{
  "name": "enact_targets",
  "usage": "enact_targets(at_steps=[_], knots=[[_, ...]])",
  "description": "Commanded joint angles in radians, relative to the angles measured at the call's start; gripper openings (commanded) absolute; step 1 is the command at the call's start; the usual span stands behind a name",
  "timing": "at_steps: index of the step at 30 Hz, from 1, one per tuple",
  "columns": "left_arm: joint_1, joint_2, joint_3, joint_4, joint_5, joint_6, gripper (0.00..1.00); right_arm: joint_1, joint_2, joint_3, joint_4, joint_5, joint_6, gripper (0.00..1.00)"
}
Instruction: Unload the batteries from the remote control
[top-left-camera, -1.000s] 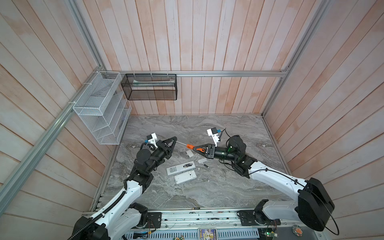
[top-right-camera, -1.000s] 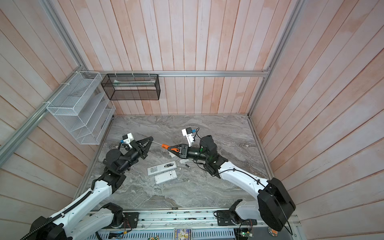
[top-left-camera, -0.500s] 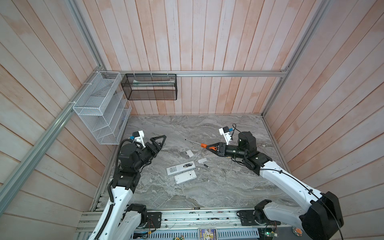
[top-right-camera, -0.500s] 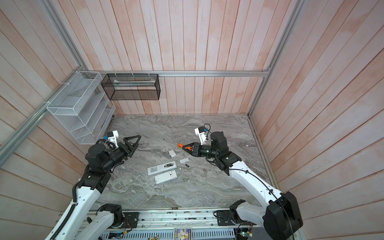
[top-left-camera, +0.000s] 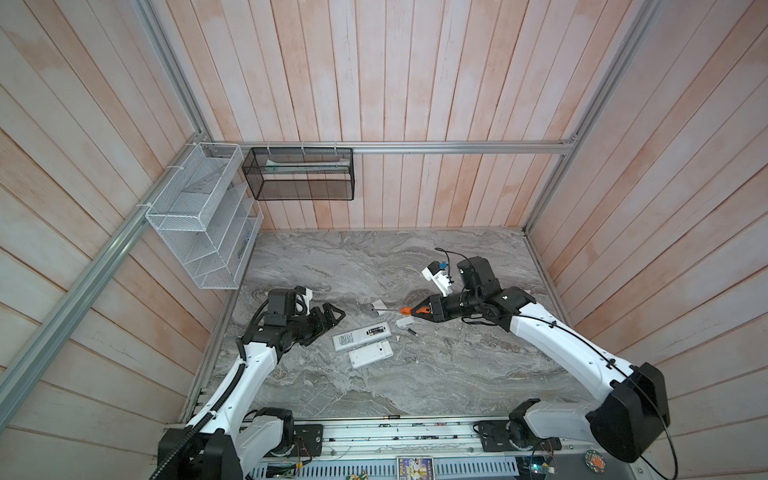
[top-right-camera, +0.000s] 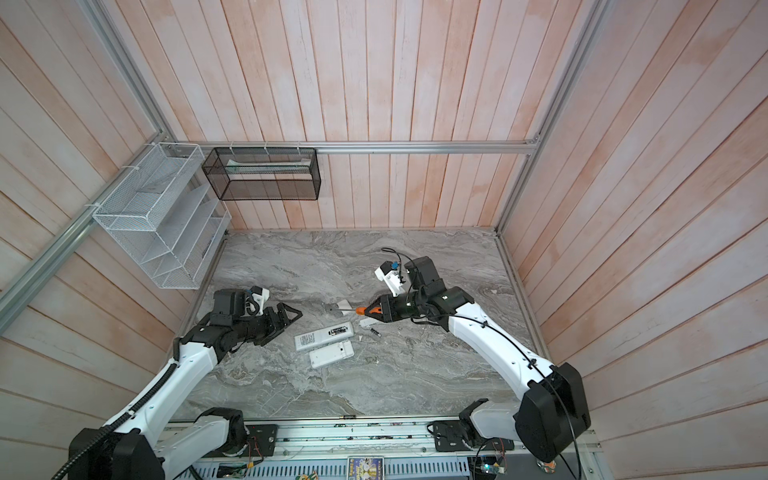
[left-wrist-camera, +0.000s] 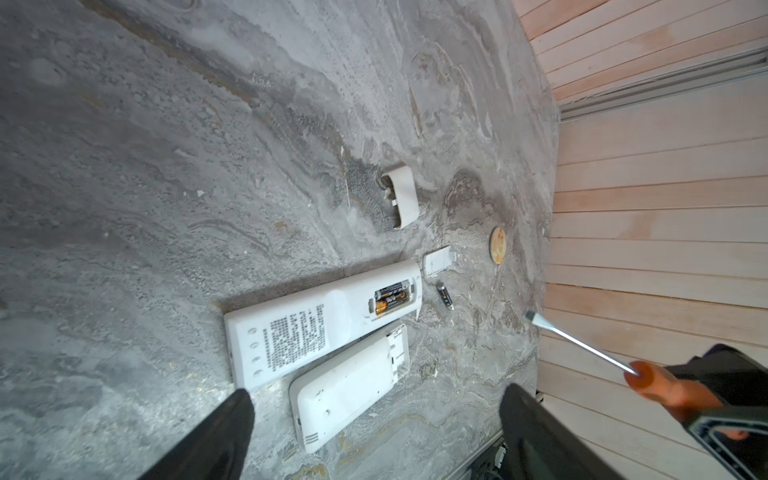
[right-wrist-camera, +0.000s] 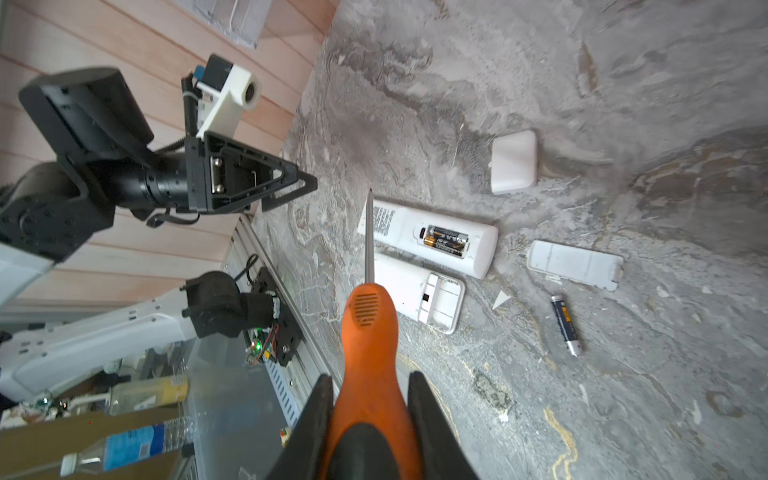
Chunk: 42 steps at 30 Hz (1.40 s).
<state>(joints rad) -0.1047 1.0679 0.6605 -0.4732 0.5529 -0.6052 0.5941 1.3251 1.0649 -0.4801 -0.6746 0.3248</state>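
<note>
In the last second the left gripper (top-left-camera: 337, 316) has backed off from close by the tip of the screwdriver (right-wrist-camera: 368, 328) toward the left of the frame. Its jaws, shut then, now stand wide apart with nothing between them. The right gripper (top-left-camera: 420, 311) has drawn back a little to the right, its jaws clamped on the orange handle. By my reading, the left arm is now free to pick out cells while the right keeps the tool ready for prying. Two batteries (right-wrist-camera: 444, 241), dark with gold-yellow ends, sit side by side in the open compartment of the larger remote (top-left-camera: 361, 336), just left of centre in both top views. A third battery (right-wrist-camera: 565, 324) lies loose on the table (top-left-camera: 457, 374) just right of that remote, near a flat cover (right-wrist-camera: 575, 266). The smaller remote (left-wrist-camera: 349, 386) lies alongside with its compartment empty, so the job looks part done.
</note>
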Motion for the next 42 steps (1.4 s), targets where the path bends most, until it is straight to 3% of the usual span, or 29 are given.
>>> enact_targets(at_steps=[1, 8, 11, 14, 16, 20, 23, 27, 34, 42], knots=[[0.003, 0.011, -0.001, -0.001, 0.005, 0.059, 0.98, 0.075, 0.003, 0.039, -0.084, 0.017, -0.197, 0.01], [-0.001, 0.068, 0.071, -0.087, -0.031, 0.194, 1.00, 0.088, -0.041, -0.022, 0.000, 0.047, -0.271, 0.01], [-0.025, 0.112, 0.134, -0.156, -0.072, 0.290, 1.00, 0.084, -0.015, 0.016, -0.058, 0.093, -0.288, 0.00], [-0.038, 0.145, 0.152, -0.126, 0.010, 0.328, 1.00, 0.051, 0.033, 0.071, -0.130, 0.120, -0.288, 0.00], [-0.086, 0.174, 0.204, -0.125, -0.002, 0.369, 1.00, 0.023, 0.051, 0.094, -0.170, 0.106, -0.289, 0.00], [-0.234, 0.267, 0.391, -0.274, -0.121, 0.663, 1.00, -0.008, 0.025, 0.085, -0.172, 0.122, -0.276, 0.00], [-0.274, 0.322, 0.458, -0.407, -0.253, 0.918, 1.00, -0.031, -0.026, 0.054, -0.153, 0.127, -0.269, 0.00], [-0.291, 0.306, 0.359, -0.409, -0.430, 1.172, 1.00, -0.052, -0.100, 0.000, -0.117, 0.131, -0.279, 0.00], [-0.294, 0.284, 0.246, -0.324, -0.369, 1.336, 1.00, -0.054, -0.143, -0.048, -0.105, 0.116, -0.382, 0.00], [-0.311, 0.276, 0.136, -0.206, -0.443, 1.407, 0.94, -0.054, -0.165, -0.066, -0.063, 0.064, -0.369, 0.00]])
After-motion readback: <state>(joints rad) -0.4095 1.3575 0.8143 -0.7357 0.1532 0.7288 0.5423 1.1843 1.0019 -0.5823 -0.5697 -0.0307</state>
